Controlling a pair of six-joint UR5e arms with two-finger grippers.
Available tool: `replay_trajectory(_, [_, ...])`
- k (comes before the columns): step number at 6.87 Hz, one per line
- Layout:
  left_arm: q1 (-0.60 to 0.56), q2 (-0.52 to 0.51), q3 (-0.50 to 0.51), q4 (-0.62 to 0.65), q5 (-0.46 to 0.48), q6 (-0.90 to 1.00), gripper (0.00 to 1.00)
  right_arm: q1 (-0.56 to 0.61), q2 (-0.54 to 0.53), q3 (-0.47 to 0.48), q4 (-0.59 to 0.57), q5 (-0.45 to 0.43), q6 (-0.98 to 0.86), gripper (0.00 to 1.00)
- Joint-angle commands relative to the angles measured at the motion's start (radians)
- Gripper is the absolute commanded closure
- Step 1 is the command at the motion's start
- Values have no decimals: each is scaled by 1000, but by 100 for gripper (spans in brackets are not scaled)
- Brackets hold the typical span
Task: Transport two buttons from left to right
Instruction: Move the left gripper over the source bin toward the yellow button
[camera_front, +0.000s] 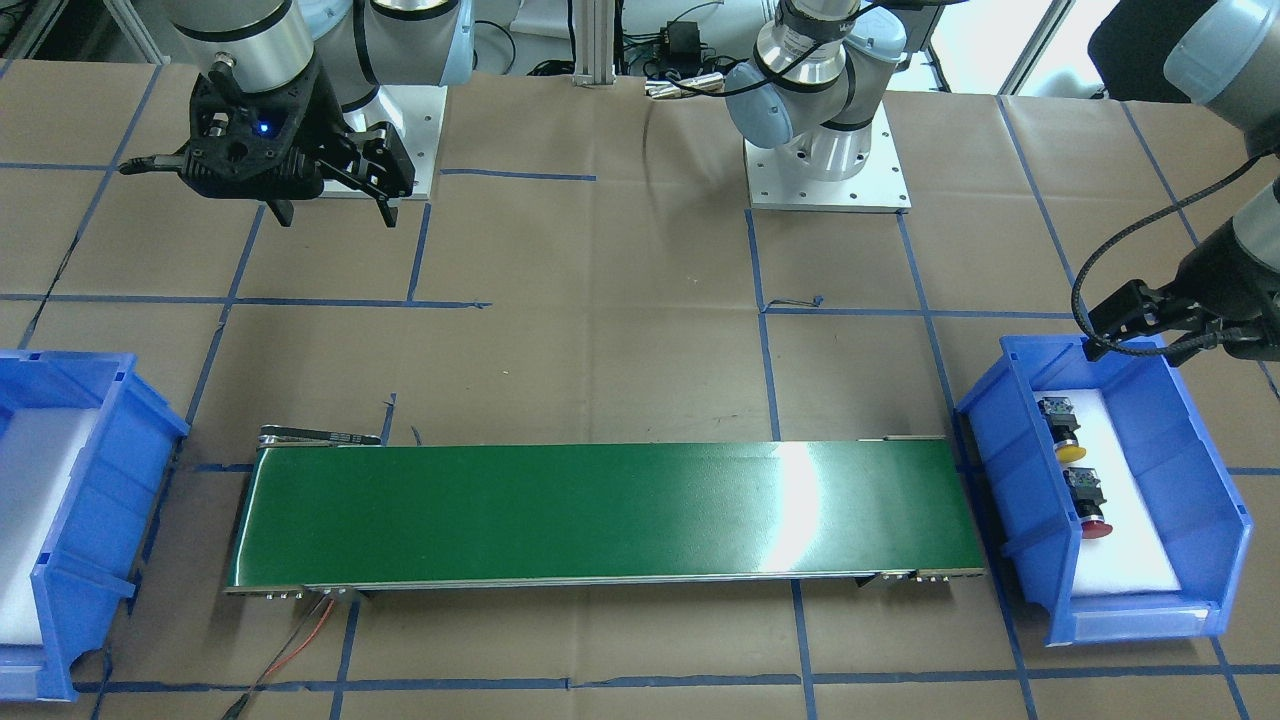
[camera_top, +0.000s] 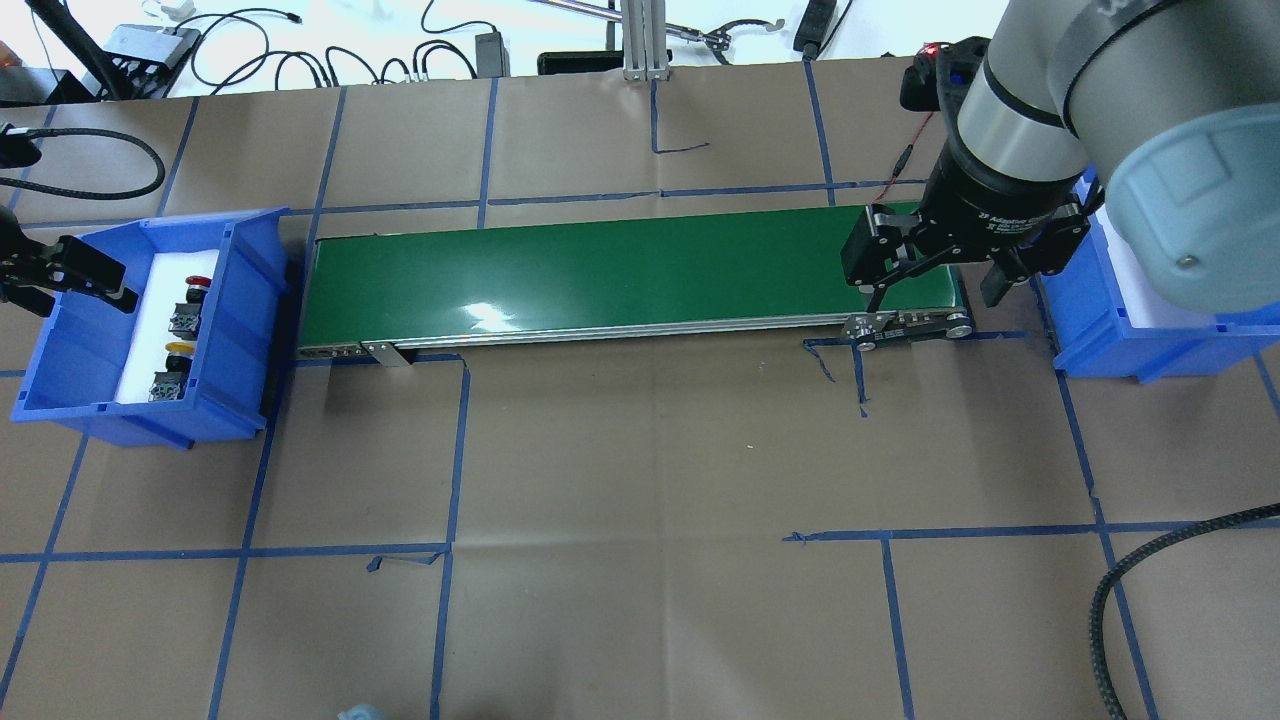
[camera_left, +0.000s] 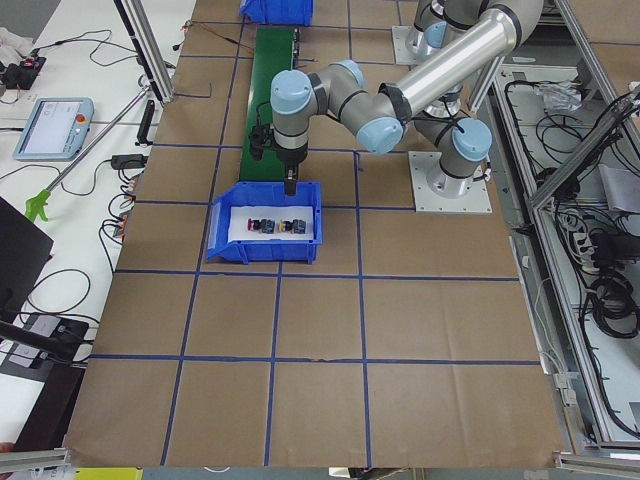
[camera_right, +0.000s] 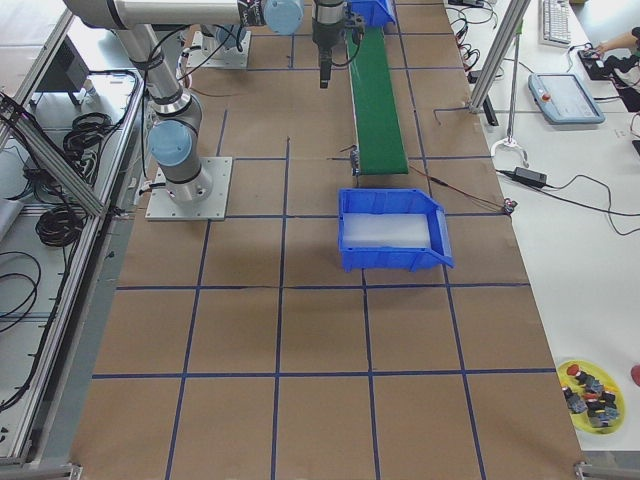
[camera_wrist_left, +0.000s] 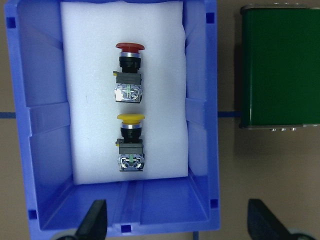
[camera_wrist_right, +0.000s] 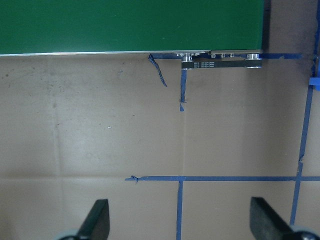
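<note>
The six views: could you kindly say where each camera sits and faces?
Front-facing: across the table, facing the robot; right gripper open.
Overhead: behind the robot, looking down over the conveyor; right gripper large.
Exterior left: table's left end; left arm over left bin.
Exterior right: table's right end; right bin, right arm.
Left wrist: down on red button, yellow button; left gripper open.
Right wrist: down on table, conveyor end; right gripper.
Shared: front-facing and left wrist show both buttons.

left blue bin (camera_top: 250, 300) at 9 o'clock | red button (camera_top: 190, 305) on its white pad, yellow button (camera_top: 170, 368) at its 6 o'clock, apart | left gripper (camera_top: 75, 290) over bin's 6 o'clock end | right gripper (camera_top: 935, 297) spread wide, empty, above bare table at 6 o'clock of green belt's (camera_top: 620, 275) 3 o'clock end
</note>
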Motion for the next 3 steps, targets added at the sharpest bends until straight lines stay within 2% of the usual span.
replay_trajectory(1, [17, -52, -127, 243, -1, 37, 1, 0, 1, 0, -2, 0, 0, 0])
replay_trajectory(2, [20, -56, -172, 307, -1, 41, 1, 0, 1, 0, 0, 0, 0, 0])
replay_trajectory(3, [25, -66, -177, 312, -1, 50, 1, 0, 1, 0, 0, 0, 0, 0])
